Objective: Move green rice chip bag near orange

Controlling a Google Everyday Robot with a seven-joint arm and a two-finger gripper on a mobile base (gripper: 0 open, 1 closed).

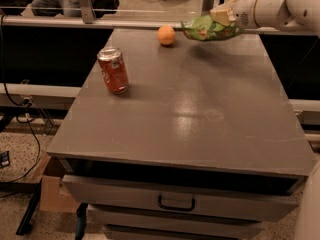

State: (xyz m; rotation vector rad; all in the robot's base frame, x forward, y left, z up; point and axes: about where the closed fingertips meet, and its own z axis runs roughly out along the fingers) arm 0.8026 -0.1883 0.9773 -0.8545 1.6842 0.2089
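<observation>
The green rice chip bag (209, 28) hangs in the air over the far right part of the grey table (190, 114), a little above its surface. My gripper (226, 17) is opening at the bag's upper right end, with the white arm reaching in from the right. The orange (166, 35) sits on the table at the far edge, just left of the bag and apart from it.
A red-orange soda can (113, 70) with a silver top stands upright on the left part of the table. A drawer with a black handle (176, 203) lies below the front edge. A rail (75, 21) runs behind the table. Chairs and a person are beyond it.
</observation>
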